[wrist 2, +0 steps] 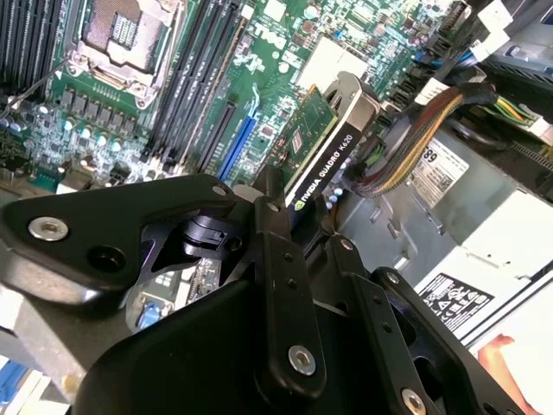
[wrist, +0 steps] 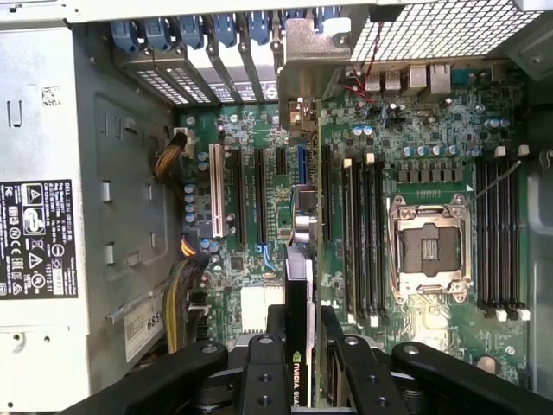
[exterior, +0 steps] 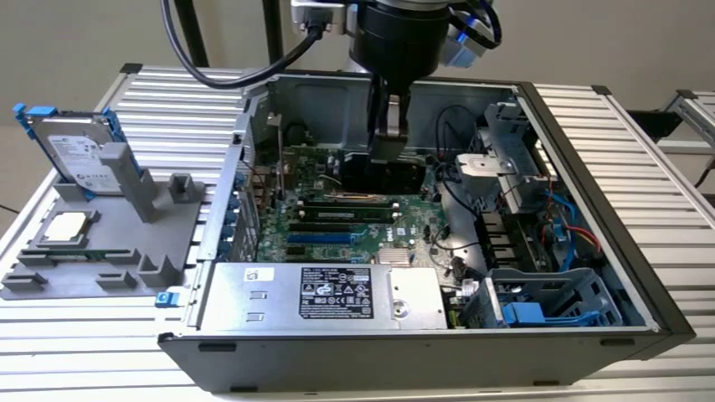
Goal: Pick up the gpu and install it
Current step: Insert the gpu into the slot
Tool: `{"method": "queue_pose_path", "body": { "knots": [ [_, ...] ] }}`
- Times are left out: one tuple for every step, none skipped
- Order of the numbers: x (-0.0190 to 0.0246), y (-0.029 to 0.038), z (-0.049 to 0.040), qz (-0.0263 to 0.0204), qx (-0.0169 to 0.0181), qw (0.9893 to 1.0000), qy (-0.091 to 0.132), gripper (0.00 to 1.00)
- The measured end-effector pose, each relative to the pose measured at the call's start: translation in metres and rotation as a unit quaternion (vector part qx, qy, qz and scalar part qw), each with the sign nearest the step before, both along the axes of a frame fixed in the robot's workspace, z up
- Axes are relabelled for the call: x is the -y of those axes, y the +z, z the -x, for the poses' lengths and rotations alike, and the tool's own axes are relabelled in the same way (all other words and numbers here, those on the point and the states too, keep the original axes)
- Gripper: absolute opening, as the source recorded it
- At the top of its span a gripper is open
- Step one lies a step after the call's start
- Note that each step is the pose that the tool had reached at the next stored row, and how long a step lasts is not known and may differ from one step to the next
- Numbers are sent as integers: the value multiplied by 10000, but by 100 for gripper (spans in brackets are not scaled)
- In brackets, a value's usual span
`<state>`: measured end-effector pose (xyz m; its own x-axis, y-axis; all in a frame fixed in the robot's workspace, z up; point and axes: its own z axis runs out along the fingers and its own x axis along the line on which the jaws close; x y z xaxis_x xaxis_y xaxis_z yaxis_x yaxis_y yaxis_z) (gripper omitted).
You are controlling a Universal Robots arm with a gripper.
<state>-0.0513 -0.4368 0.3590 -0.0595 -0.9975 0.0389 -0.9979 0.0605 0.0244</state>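
Gripper (wrist: 300, 341) clamped on one gpu (wrist: 298, 277) inside the open case (exterior: 391, 360).
Its two fingers (wrist: 266, 376) hold the card edge-on over one motherboard (wrist: 415, 130); one hard drive (exterior: 73, 155) and one CPU chip (exterior: 67, 224) rest outside.

Exterior view high over the case (exterior: 391, 362); both wrist views close above its motherboard (wrist 2: 259, 52) (wrist: 441, 333).

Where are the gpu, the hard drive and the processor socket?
gpu (wrist 2: 328, 164): second wrist view, its black edge.
hard drive (exterior: 74, 155): exterior view, its silver face.
processor socket (wrist: 429, 251): first wrist view, its middle.
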Motion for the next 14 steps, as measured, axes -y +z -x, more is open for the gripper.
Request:
{"method": "queue_pose_path", "body": {
  "knots": [
    [0, -5, 0, 0, 0, 10000, 0, 0],
    [0, -9, 0, 0, 0, 10000, 0, 0],
    [0, -14, 0, 1, 0, 10000, 0, 0],
    [0, -18, 0, 1, 0, 10000, 0, 0],
    [0, -22, 0, 1, 2, 10000, 0, 0],
    [0, -26, 0, 1, 5, 10000, 0, 0],
    [0, -31, 0, 0, 13, 10000, 1, 0],
    [0, -34, 1, 1, 26, 10000, 0, 0],
    [0, -37, 1, 2, 49, 10000, 1, 0],
    [0, -40, 1, 2, 79, 10000, 3, 0],
    [0, -43, 1, 0, 114, 9999, 4, 0],
    [0, -47, 1, 0, 139, 9999, 5, 0],
    [0, -50, 1, 1, 153, 9999, 5, 0],
    [0, -55, 1, 0, 161, 9999, 5, 0]
  ]
}}
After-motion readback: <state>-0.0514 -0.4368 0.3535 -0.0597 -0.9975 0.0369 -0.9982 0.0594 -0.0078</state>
